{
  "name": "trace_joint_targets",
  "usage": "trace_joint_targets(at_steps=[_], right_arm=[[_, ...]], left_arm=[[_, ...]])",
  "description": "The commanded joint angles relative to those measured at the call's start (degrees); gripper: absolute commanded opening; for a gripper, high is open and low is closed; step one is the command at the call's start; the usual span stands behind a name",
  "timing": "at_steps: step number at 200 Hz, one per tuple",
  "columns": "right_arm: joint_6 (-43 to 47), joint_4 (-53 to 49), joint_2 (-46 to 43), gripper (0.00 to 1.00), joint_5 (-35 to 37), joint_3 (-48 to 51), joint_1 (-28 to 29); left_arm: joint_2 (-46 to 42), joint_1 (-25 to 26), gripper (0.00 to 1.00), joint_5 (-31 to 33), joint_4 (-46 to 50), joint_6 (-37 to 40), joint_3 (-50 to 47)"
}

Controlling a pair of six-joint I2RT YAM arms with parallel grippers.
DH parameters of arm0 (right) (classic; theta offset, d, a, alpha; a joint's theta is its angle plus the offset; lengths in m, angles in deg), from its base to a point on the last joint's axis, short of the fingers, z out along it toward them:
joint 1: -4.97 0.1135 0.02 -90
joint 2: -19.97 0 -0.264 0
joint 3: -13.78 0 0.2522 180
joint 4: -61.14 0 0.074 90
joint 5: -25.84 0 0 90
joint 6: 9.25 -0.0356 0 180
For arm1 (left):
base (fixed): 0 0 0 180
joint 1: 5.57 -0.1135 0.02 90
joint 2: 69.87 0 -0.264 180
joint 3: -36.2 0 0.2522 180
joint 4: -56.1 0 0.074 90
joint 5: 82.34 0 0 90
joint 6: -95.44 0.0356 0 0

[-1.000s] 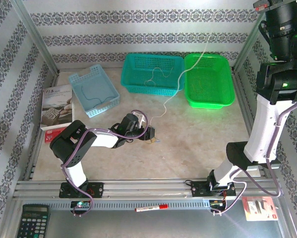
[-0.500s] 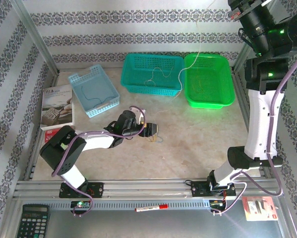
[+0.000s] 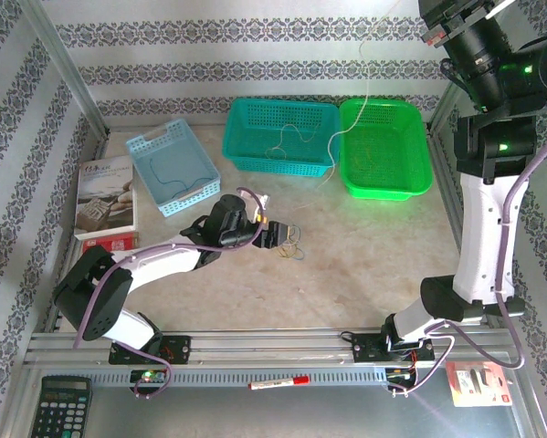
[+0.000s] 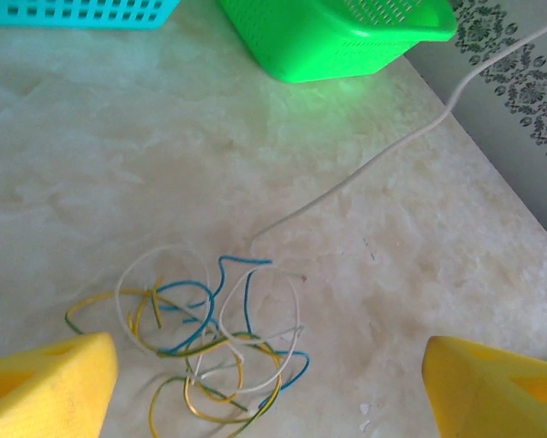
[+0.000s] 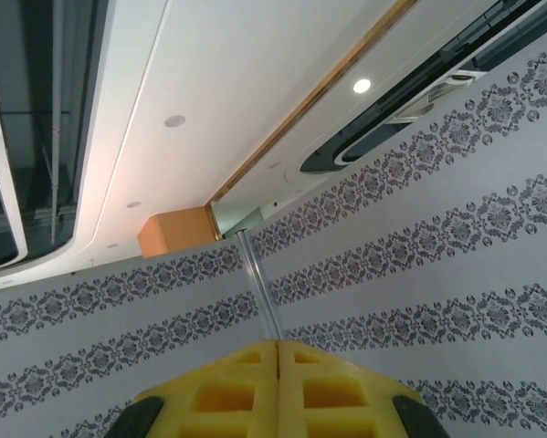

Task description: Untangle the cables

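A small loopy clump of thin blue, white and yellow cables (image 4: 209,338) lies on the marble table, just ahead of my left gripper (image 4: 268,392); from above the clump (image 3: 294,247) sits at the left gripper (image 3: 278,239). That gripper is open, its yellow fingers (image 4: 45,388) wide apart and empty. A long white cable (image 3: 346,123) rises from the table past the green basket to the top edge beside my raised right arm (image 3: 488,64). My right gripper (image 5: 280,351) points at the wall, its yellow jaws pressed together.
A teal basket (image 3: 255,114) with a thin pale wire and a green basket (image 3: 419,178) stand at the back. A light-blue tray (image 3: 150,146) holds a blue wire, with a booklet (image 3: 104,196) to its left. A calculator (image 3: 61,406) and a red marker (image 3: 278,382) lie by the near rail.
My left arm rose and its jaws opened wider at the clump. The right arm dipped slightly and the white cable's lower end rose off the table toward the baskets.
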Motion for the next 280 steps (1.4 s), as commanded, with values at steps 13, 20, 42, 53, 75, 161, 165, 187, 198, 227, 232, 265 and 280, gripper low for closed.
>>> trace_joint_targets(at_steps=[13, 20, 42, 53, 75, 161, 165, 187, 198, 227, 232, 265, 280], right_arm=[[1.56, 1.89, -1.46, 0.00, -0.93, 1.73, 1.41], [1.73, 1.96, -1.64, 0.00, -0.82, 2.03, 1.71], [2.09, 1.79, -1.93, 0.00, -0.64, 2.72, 2.34], [2.21, 1.69, -2.00, 0.00, -0.62, 2.81, 2.52], [2.44, 1.44, -2.19, 0.00, -0.53, 2.85, 2.91], [2.85, 1.39, -3.97, 0.00, 0.17, 5.43, 3.33], [2.90, 1.37, -4.06, 0.00, 0.17, 5.63, 3.35], [3.34, 1.48, -4.83, 0.00, 0.44, 7.24, 3.29], [3.61, 1.66, -5.20, 0.00, 0.65, 8.21, 3.27], [4.11, 2.43, -6.01, 0.00, 1.09, 10.55, 3.27], [4.18, 2.44, -6.06, 0.00, 1.07, 10.90, 3.26], [4.31, 3.15, -7.16, 0.00, 1.12, 13.38, 3.25], [4.51, 3.25, -7.88, 0.00, 1.35, 14.76, 3.27]], left_arm=[[3.48, 0.72, 0.86, -0.56, 3.59, 7.28, 5.98], [4.45, 0.75, 0.86, -0.62, 3.76, 8.06, 6.96], [6.98, 0.73, 0.85, -0.84, 4.32, 10.17, 9.55], [8.22, 0.72, 0.85, -0.77, 4.84, 10.89, 10.69], [10.22, 0.72, 0.84, -1.13, 4.85, 11.51, 12.34], [14.31, 0.72, 0.10, -2.27, 3.31, 10.90, 18.04], [13.82, 0.72, 0.06, -2.08, 3.42, 10.86, 18.28], [9.95, 0.73, 0.00, -3.21, 3.50, 9.25, 19.24], [7.59, 0.72, 0.00, -4.65, 2.03, 7.72, 19.14], [2.49, 0.72, 0.00, -2.52, -0.01, 5.69, 18.29], [1.63, 0.88, 0.00, -0.42, -0.17, 5.97, 17.87], [1.45, 1.33, 0.00, 11.47, 12.24, 15.43, 21.42], [2.86, 2.18, 0.00, 10.91, 17.95, 21.27, 23.47]])
